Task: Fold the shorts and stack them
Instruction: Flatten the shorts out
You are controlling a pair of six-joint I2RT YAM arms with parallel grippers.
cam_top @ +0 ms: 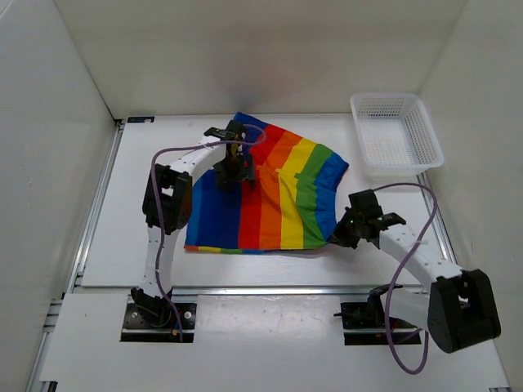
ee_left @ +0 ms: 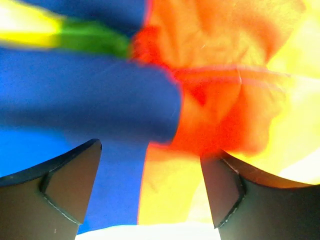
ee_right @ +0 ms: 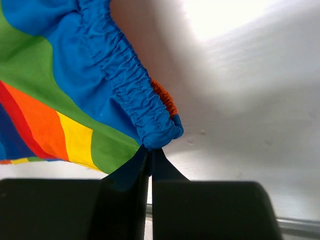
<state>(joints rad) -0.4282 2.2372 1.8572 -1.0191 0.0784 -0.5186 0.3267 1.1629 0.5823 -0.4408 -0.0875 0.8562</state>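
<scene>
The rainbow striped shorts (cam_top: 270,200) lie spread on the white table, dark blue at the left, green and blue at the right. My left gripper (cam_top: 237,173) hovers over the blue and red stripes near the top middle; in the left wrist view its fingers (ee_left: 65,185) stand wide apart just above the cloth (ee_left: 150,100), holding nothing. My right gripper (cam_top: 339,237) is at the shorts' near right corner. In the right wrist view its jaws are closed on the corner of the blue elastic waistband (ee_right: 150,125).
A white plastic mesh basket (cam_top: 396,135) stands at the back right of the table. White walls enclose the table on the left, back and right. The metal rail at the table's near edge (cam_top: 270,290) lies between the arm bases.
</scene>
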